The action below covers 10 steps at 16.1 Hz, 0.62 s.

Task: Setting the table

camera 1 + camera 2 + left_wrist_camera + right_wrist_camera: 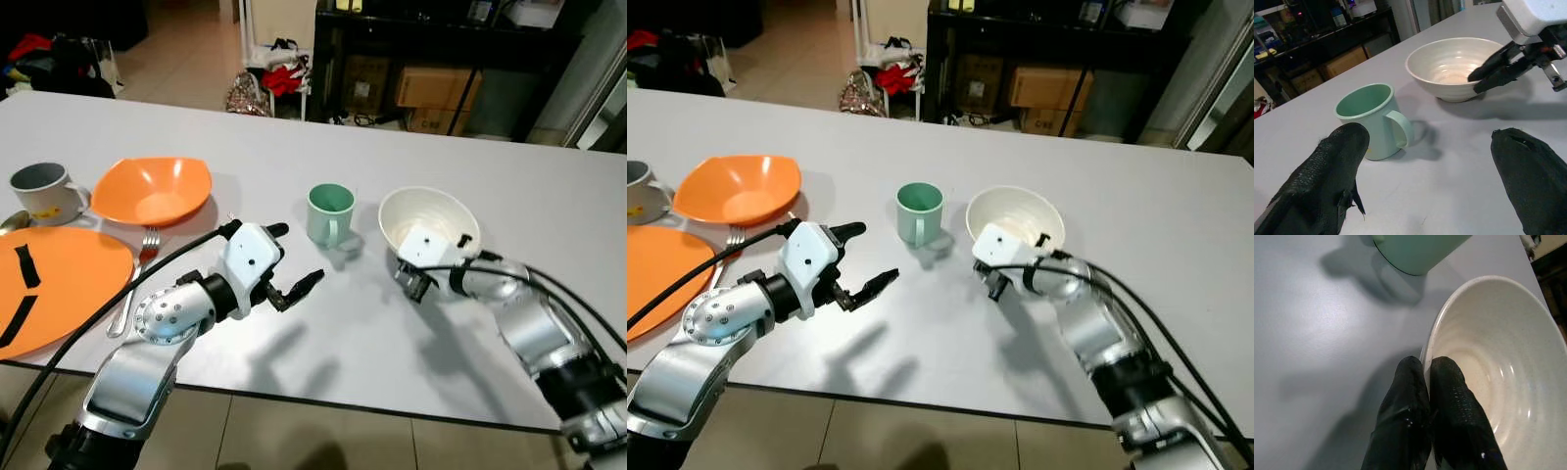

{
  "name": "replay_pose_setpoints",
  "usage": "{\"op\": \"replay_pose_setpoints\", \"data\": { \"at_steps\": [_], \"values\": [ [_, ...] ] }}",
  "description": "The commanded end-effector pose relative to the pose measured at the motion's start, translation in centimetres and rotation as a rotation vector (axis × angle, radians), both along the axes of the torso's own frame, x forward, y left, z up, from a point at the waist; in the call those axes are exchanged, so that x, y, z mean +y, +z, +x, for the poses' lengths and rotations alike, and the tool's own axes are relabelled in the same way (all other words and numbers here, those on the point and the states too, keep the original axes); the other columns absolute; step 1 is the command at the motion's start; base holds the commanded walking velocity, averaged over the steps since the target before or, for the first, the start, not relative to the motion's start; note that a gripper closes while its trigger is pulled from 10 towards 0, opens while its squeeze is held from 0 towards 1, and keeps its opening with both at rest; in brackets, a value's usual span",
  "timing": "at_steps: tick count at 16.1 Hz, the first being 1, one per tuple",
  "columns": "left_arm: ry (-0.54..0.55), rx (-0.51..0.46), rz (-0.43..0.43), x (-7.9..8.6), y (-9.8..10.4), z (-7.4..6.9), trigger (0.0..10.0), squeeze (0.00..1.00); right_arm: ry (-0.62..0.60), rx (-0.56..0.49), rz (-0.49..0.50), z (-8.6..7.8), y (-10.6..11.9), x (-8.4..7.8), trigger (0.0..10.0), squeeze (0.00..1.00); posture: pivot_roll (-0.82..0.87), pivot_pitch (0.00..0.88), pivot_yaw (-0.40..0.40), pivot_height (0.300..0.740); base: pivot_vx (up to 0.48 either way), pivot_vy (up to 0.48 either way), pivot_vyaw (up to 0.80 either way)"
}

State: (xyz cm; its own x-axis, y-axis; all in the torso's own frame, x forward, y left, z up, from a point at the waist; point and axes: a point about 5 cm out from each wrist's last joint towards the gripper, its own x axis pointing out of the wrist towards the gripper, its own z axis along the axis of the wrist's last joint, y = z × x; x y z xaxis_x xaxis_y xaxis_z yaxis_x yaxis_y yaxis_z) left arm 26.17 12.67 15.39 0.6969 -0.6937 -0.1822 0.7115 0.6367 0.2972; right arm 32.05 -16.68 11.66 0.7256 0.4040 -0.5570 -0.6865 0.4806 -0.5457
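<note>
My right gripper [1426,364] is shut on the near-left rim of a white bowl [436,209], one finger inside and one outside. The bowl rests on the white table [353,333]. Left of the bowl stands a pale green mug [330,213], upright, with its handle facing me. Nearer me and left of the mug, my left gripper [296,255] hovers open well above the table, holding nothing. At the far left lie an orange bowl [154,189], an orange plate [69,279] and a fork [137,279].
A grey-white mug [42,191] and a spoon [12,221] sit at the left edge. Two black strips [26,265] lie on the orange plate. Beyond the table's far edge are bags on the floor [274,78] and a black shelf with boxes [431,88].
</note>
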Motion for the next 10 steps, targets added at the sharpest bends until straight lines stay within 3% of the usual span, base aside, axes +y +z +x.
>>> {"op": "replay_pose_setpoints", "data": {
  "at_steps": [1, 5, 6, 7, 10],
  "values": [
    [-0.019, 0.007, 0.012, -0.03, 0.17, 0.17, 10.0, 0.0, 0.045, -0.002, 0.001, 0.55, 0.58, 0.12, 10.0, 0.0, 0.13, 0.0, -0.041, 0.74, 0.0, 0.0, 0.0],
    [-0.039, 0.028, 0.012, -0.11, 0.05, -0.09, 10.0, 0.0, 0.071, 0.005, 0.025, 1.33, 0.79, 0.53, 10.0, 0.0, 0.14, 0.0, -0.05, 0.74, 0.0, 0.0, 0.0],
    [-0.041, 0.031, 0.012, -0.15, 0.01, -0.12, 10.0, 0.0, 0.077, 0.007, 0.029, 1.37, 0.83, 0.6, 10.0, 0.67, 0.14, 0.0, -0.05, 0.74, 0.0, 0.0, 0.0],
    [-0.041, 0.032, 0.008, -0.18, 0.03, -0.11, 10.0, 0.0, 0.082, 0.008, 0.028, 1.38, 0.83, 0.6, 10.0, 1.0, 0.14, 0.0, -0.051, 0.74, 0.0, 0.0, 0.0],
    [-0.035, 0.024, -0.004, -0.23, 0.14, 0.06, 10.0, 0.0, 0.107, 0.005, 0.027, 1.25, 1.26, 0.46, 10.0, 1.0, 0.13, 0.0, -0.051, 0.74, 0.0, 0.0, 0.0]
  ]
}}
